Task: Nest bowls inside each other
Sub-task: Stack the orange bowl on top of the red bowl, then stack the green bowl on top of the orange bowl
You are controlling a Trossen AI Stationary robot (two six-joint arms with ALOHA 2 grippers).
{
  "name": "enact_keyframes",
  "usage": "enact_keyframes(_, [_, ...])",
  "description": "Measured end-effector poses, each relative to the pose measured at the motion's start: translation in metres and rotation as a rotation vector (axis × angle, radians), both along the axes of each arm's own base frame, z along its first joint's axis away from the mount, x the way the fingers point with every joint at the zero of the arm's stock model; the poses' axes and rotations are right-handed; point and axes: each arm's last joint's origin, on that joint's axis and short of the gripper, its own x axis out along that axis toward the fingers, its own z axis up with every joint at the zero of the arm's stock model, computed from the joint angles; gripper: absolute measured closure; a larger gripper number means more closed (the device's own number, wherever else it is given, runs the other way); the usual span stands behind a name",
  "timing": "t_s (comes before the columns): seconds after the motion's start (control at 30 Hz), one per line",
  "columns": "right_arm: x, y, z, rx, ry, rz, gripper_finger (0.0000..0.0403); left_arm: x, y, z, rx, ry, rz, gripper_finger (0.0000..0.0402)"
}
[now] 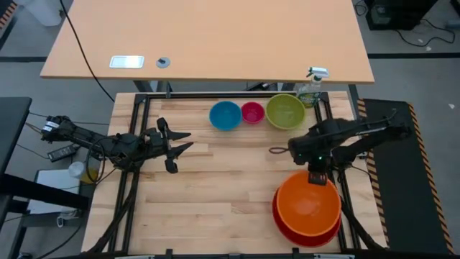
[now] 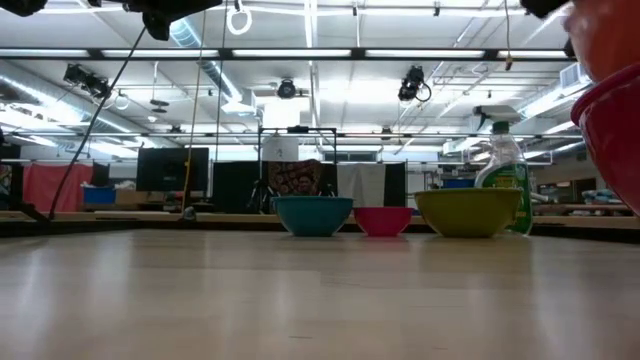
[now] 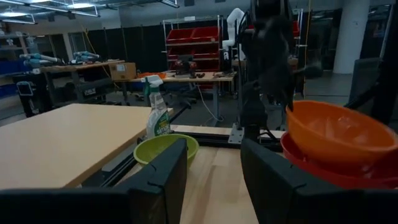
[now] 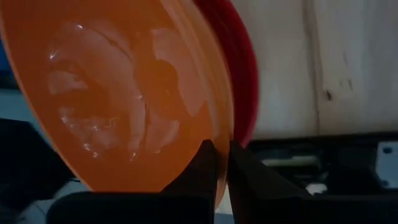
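Observation:
My right gripper (image 1: 316, 178) is shut on the orange bowl (image 1: 307, 203), which sits tilted over the larger red bowl (image 1: 305, 229) near the table's front right corner. The red bowl (image 3: 336, 173) rests on the table. At the far edge a blue bowl (image 1: 225, 115), a pink bowl (image 1: 252, 112) and a lime green bowl (image 1: 285, 111) stand in a row on their bases. My left gripper (image 1: 190, 139) hovers open over the table's left half, pointing level toward the right, with nothing between its fingers. My right gripper pinches the orange bowl's rim (image 4: 219, 134) on its far side, one finger inside the bowl and one outside. The fingers slant down from above. The bowl hangs tilted, its underside dipping inside the red bowl's rim (image 3: 311, 163); whether the two touch I cannot tell.
A green spray bottle (image 1: 311, 86) with a white trigger stands at the far right corner, just behind the lime green bowl. A second, lighter table (image 1: 215, 43) lies beyond the far edge. Bare wood lies across the table's middle and near left.

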Motion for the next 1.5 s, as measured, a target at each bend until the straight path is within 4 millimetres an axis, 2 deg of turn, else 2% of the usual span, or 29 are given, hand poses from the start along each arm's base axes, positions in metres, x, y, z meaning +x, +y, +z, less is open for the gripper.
enact_keyframes(0.27, [-0.002,0.000,-0.057,-0.032,0.080,-0.016,0.0370,0.000,0.000,0.000,0.002,0.005,0.000,0.0248])
enact_keyframes(0.43, [-0.003,0.000,-0.071,-0.043,0.117,-0.097,0.0333,0.000,0.000,-0.001,0.002,0.006,0.000,0.0248])
enact_keyframes(0.67, [-0.003,0.000,-0.072,-0.034,0.143,-0.155,0.0252,0.000,0.000,-0.001,0.003,0.008,0.000,0.0248])
enact_keyframes(0.8, [-0.004,-0.006,-0.058,0.001,0.198,-0.213,0.0220,0.000,0.000,-0.001,0.002,0.006,0.001,0.0248])
enact_keyframes(0.9, [-0.004,-0.016,-0.043,-0.110,0.182,-0.260,0.0213,0.000,0.001,0.000,0.000,-0.002,0.006,0.0248])
enact_keyframes(1.0, [-0.001,-0.027,-0.036,-0.303,0.109,-0.282,0.0216,0.000,0.002,0.000,0.000,-0.002,0.015,0.0248])
enact_keyframes(1.2, [0.017,-0.056,-0.046,-0.542,-0.111,-0.260,0.0234,0.001,0.003,0.000,0.000,-0.001,0.019,0.0248])
enact_keyframes(1.3, [0.025,-0.070,-0.050,-0.661,-0.204,-0.189,0.0235,0.001,0.003,0.000,0.000,-0.002,0.019,0.0248])
enact_keyframes(1.5, [0.034,-0.088,-0.052,-0.720,-0.285,-0.010,0.0196,0.001,0.003,0.000,0.000,-0.001,0.018,0.0248])
